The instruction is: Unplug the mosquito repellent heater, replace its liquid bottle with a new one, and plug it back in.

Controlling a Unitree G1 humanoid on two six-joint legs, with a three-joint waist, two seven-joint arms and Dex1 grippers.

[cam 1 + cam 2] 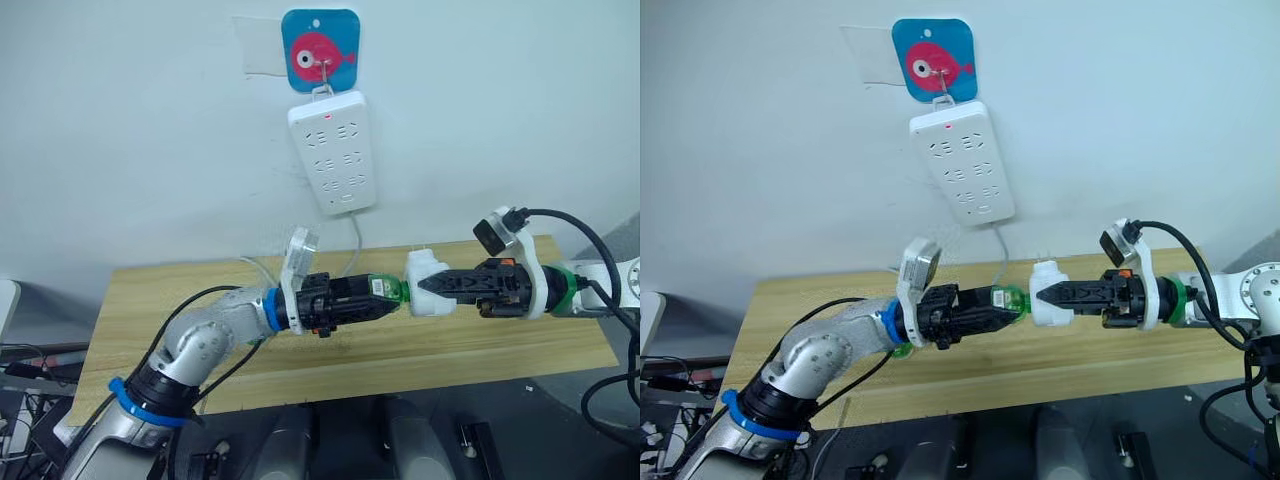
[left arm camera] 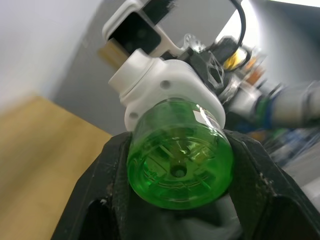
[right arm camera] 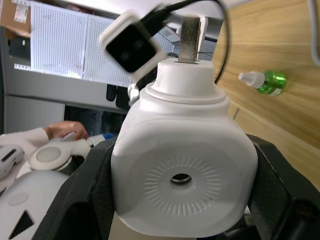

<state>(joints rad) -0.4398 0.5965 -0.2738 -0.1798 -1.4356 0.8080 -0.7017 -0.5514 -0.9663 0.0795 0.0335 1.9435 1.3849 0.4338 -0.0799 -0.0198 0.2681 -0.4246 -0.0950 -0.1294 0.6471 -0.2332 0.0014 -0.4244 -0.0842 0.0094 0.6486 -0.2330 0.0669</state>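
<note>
No readable brand or label on any item. Left hand [image 1: 392, 296] clenched on the translucent green plastic liquid bottle [image 2: 180, 160], held above the light wooden worktop [image 1: 150, 300]. Bottle neck sits in the small white rounded plastic mosquito repellent heater [image 1: 427, 284], directly beside it. Right hand [image 1: 428, 285] clamps the heater from the other side. Second green bottle with white cap [image 3: 262, 81] lies on the worktop. White multi-socket power strip [image 1: 332, 152] hangs on the wall above the heater.

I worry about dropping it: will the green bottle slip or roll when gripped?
The green bottle looks like smooth round plastic, so it may slip between the left gripper fingers. Being cylindrical, it would probably roll if released on the table.
</note>
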